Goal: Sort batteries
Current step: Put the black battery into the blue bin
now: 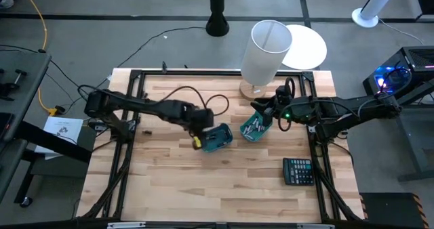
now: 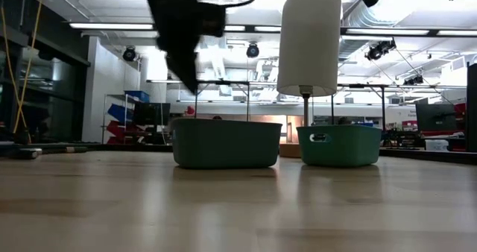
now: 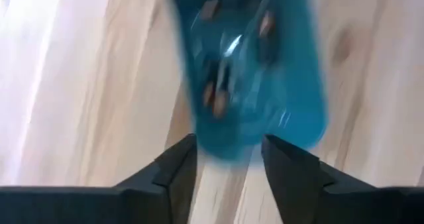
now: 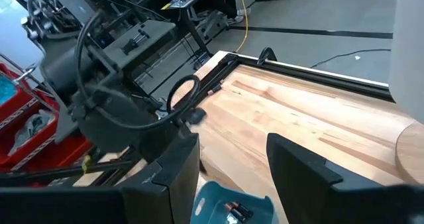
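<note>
The left gripper (image 1: 201, 137) hangs just over the near-left edge of the left bin (image 1: 218, 137), and in its own wrist view its two fingers (image 3: 179, 168) stand spread with a clear gap between them and nothing pinched. That bin sits directly ahead of the fingertips, and a few dark and coppery batteries (image 3: 218, 95) lie scattered on its floor, blurred but recognisable. My reading is that the arm sits here because this bin is where it delivers one kind of battery, so the spread fingers suit a drop, though no battery can be seen in the air or between the pads. The right gripper (image 1: 266, 112) is poised over the right bin (image 1: 256, 126), which holds a cluster of pale, silvery batteries (image 1: 256, 127); its fingers (image 4: 301, 171) are only part open and hold nothing, which looks like a waiting or reaching pose above its own pile. In the low view the two bins stand side by side, near each other but not touching, with the tall white cylinder (image 1: 266, 53) on its round wooden base just behind the right one. A black calculator (image 1: 298, 171) lies well apart near the right front of the table (image 1: 169, 188), out of both arms' way. So each pile lies below an empty tool.
</note>
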